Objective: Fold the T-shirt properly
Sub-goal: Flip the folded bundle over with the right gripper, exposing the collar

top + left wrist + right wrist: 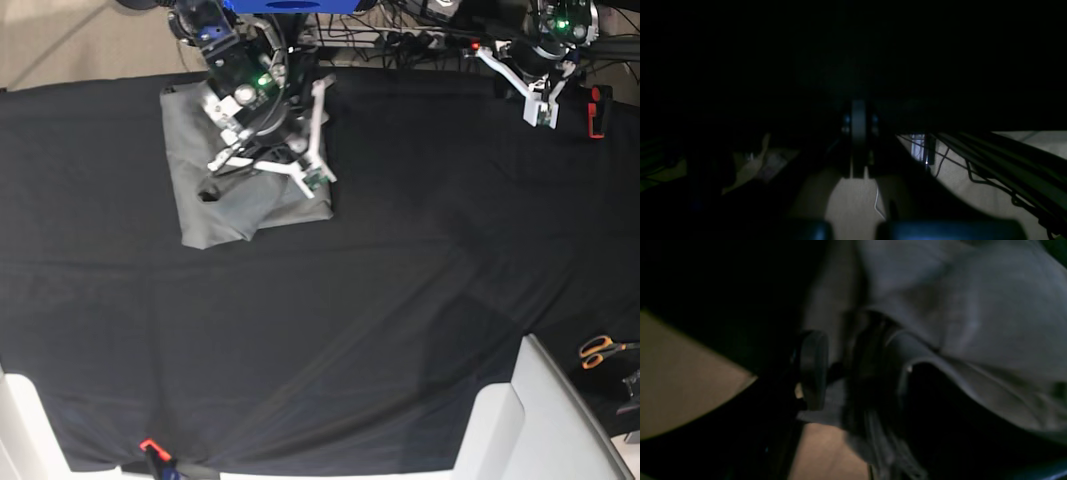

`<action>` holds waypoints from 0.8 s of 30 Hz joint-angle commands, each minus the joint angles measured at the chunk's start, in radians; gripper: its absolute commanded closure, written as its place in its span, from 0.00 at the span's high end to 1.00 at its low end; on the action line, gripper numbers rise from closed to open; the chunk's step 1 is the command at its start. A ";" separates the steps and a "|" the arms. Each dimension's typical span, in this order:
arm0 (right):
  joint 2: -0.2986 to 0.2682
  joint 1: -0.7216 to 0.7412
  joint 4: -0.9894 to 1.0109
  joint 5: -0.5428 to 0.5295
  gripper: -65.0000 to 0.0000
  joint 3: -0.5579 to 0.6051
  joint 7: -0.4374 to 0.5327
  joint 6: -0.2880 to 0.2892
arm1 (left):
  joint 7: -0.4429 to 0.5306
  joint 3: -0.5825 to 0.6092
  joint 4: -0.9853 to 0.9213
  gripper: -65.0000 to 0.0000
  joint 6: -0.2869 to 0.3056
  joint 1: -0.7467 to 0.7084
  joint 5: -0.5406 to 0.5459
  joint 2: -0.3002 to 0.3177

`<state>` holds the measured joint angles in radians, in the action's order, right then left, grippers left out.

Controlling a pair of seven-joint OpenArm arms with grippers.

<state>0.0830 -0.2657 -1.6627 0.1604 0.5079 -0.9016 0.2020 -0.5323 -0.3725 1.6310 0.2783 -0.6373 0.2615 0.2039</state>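
The light grey T-shirt (200,205) lies partly folded on the black cloth at the upper left of the base view. My right gripper (212,190) is above its middle. In the blurred right wrist view the gripper (840,373) has grey fabric (973,306) between and draped over its dark fingers (813,370), but it is only half closed on a fold of the shirt. My left gripper (540,112) hangs off the cloth's far right corner, away from the shirt. In the dark left wrist view it (858,140) shows its pads pressed together, empty.
The large black cloth (380,280) covers the table. Orange-handled scissors (600,350) lie at the right edge. A red object (595,110) sits beside my left gripper. White bins (545,410) stand at the bottom right, and an orange clamp (150,447) is at the front edge.
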 commanded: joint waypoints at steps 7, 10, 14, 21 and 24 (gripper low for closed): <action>0.002 0.036 -0.018 -0.218 0.41 -0.038 0.005 0.075 | 0.015 -0.013 0.012 0.00 0.000 -0.011 0.002 0.018; -0.025 0.055 -0.021 -0.327 0.41 -0.033 0.005 0.076 | 0.011 -0.018 0.013 0.00 0.000 -0.005 0.002 0.018; -0.099 0.105 -0.032 -0.531 0.41 -0.038 0.005 0.115 | 0.010 -0.018 0.010 0.00 0.000 0.003 0.002 0.018; -0.295 0.092 -0.278 -0.727 0.39 -0.145 0.008 0.119 | 0.010 -0.018 0.010 0.00 0.000 0.014 0.002 0.018; -0.302 0.042 -0.305 -0.730 0.19 -0.260 0.005 0.100 | 0.010 -0.018 0.008 0.00 0.000 0.012 0.002 0.018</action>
<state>-0.2169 -0.2272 -1.9568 -0.5621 0.2440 -0.9005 0.2947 -0.5343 -0.3847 1.6283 0.2806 -0.6151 0.2619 0.2127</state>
